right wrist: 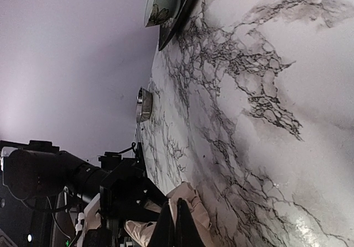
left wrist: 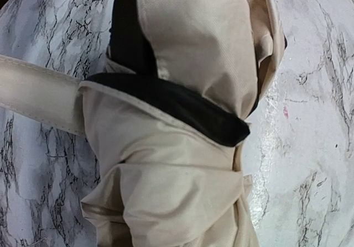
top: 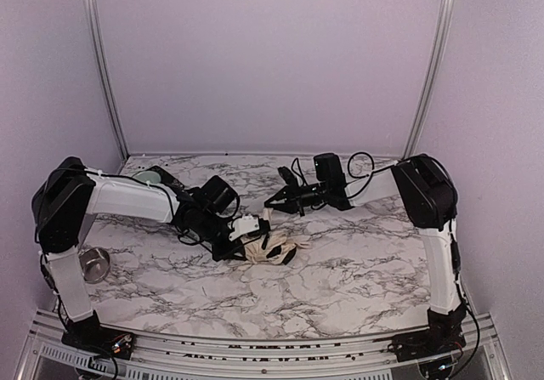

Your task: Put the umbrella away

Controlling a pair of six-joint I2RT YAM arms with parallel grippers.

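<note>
The umbrella (top: 274,249) lies folded into a cream-beige bundle at the middle of the marble table. My left gripper (top: 242,242) reaches it from the left and is closed on its near end. In the left wrist view the umbrella (left wrist: 182,192) fills the frame and hides the fingers. A black band (left wrist: 182,106) crosses the fabric, and a cream strap (left wrist: 38,100) stretches off to the left. My right gripper (top: 270,204) hangs just above the bundle, and its shut fingers pinch that strap. In the right wrist view the gripper (right wrist: 176,227) has the umbrella (right wrist: 191,203) behind its fingers.
A small steel bowl (top: 93,263) stands near the left arm's base, and this bowl (right wrist: 144,104) also shows in the right wrist view. A greenish dish (top: 153,176) sits at the back left. Purple walls close in the table on three sides.
</note>
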